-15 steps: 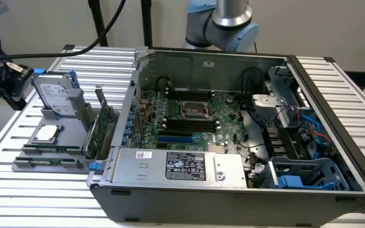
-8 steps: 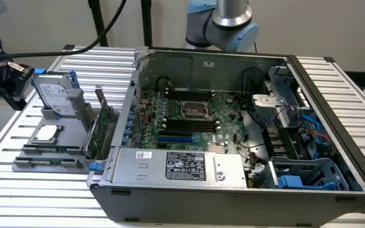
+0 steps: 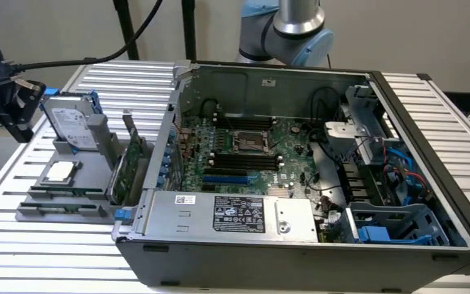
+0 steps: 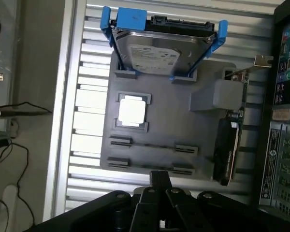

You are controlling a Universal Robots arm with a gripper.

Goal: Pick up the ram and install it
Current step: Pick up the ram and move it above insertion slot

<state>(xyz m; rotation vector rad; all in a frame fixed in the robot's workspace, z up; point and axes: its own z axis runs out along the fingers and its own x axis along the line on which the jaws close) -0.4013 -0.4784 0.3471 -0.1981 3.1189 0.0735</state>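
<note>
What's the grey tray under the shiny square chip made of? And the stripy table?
The grey tray looks like matte plastic: dull, even grey with moulded slots. The stripy table looks like aluminium, probably: pale silver ribbed slats with a soft shine.

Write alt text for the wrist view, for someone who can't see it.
The robot's hand hangs near a gray parts holder on a slatted metal table. The holder carries a hard drive in a blue frame, a square silver processor and an expansion card.
</note>
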